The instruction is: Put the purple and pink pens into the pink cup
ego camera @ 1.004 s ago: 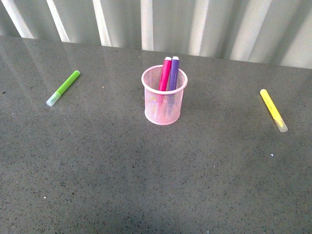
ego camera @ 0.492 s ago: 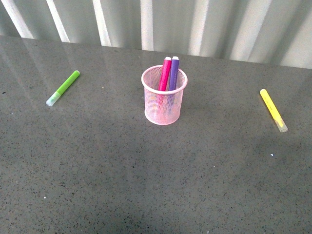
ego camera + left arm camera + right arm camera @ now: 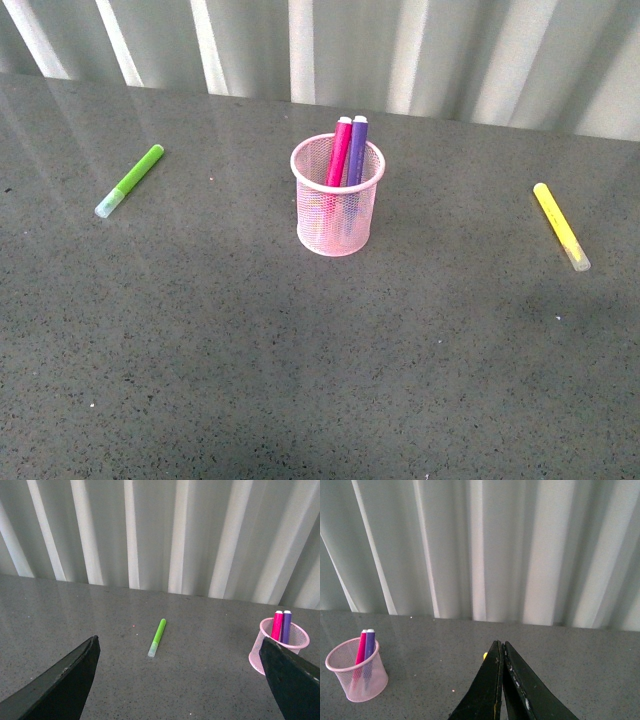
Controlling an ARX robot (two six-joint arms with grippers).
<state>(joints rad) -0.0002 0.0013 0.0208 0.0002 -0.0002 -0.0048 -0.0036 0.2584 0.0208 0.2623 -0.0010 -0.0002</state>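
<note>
The pink cup stands upright in the middle of the grey table. Both pens stand inside it, leaning on the far rim: the pink pen on the left, the purple pen beside it. Neither arm shows in the front view. In the left wrist view my left gripper is open and empty, with the pink cup, pink pen and purple pen beside one finger. My right gripper is shut on nothing, well apart from the pink cup.
A lime-green marker lies on the table at the left, also seen as the green marker between my left fingers. A yellow marker lies at the right. A pleated pale curtain backs the table.
</note>
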